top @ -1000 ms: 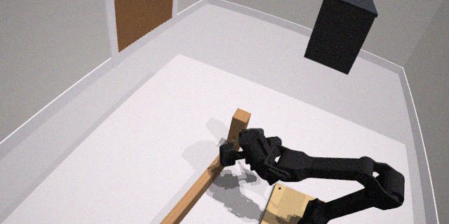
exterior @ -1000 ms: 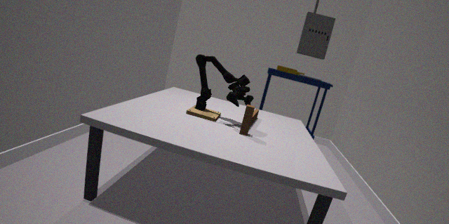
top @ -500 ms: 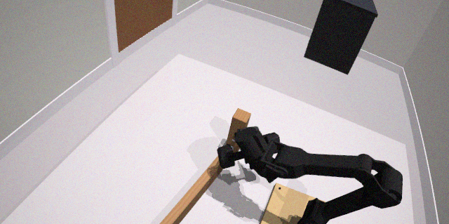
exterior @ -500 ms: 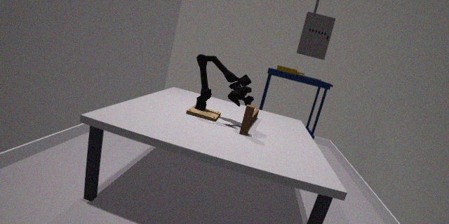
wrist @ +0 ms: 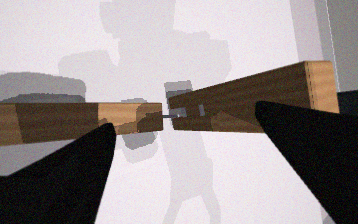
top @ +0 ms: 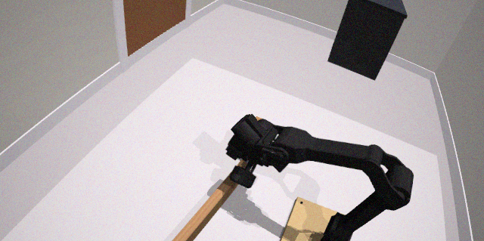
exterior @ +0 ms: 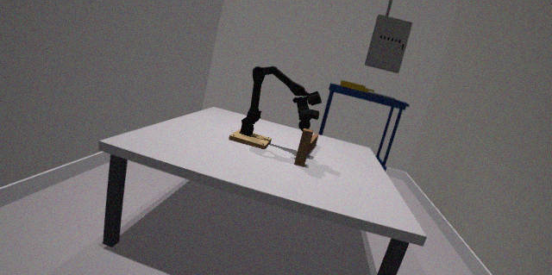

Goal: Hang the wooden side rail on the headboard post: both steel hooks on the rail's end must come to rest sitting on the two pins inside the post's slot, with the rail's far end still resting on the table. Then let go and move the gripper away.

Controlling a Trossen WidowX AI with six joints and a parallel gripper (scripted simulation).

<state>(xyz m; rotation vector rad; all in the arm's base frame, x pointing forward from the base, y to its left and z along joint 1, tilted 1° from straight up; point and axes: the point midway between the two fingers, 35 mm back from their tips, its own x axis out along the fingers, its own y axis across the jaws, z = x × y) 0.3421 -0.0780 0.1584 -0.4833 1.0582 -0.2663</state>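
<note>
The wooden side rail (top: 204,210) (exterior: 314,142) (wrist: 55,120) lies with its hooked end close to the headboard post. The headboard post (exterior: 303,150) (wrist: 245,100) stands upright; in the top view only a sliver of its top shows behind the arm. In the wrist view a thin grey hook (wrist: 169,116) crosses the small gap from the rail end toward the post's slot. Whether both hooks sit on the pins cannot be told. My gripper (wrist: 186,118) (exterior: 304,126) is open and empty, pointing down above the joint, one finger over the rail side and one over the post side.
The arm's wooden base board (top: 311,214) (exterior: 250,138) is on the white table (exterior: 172,146). A black cabinet (top: 367,37) stands beyond the table in the top view. A blue side table (exterior: 366,95) stands behind in the exterior view, below a grey wall box (exterior: 388,51).
</note>
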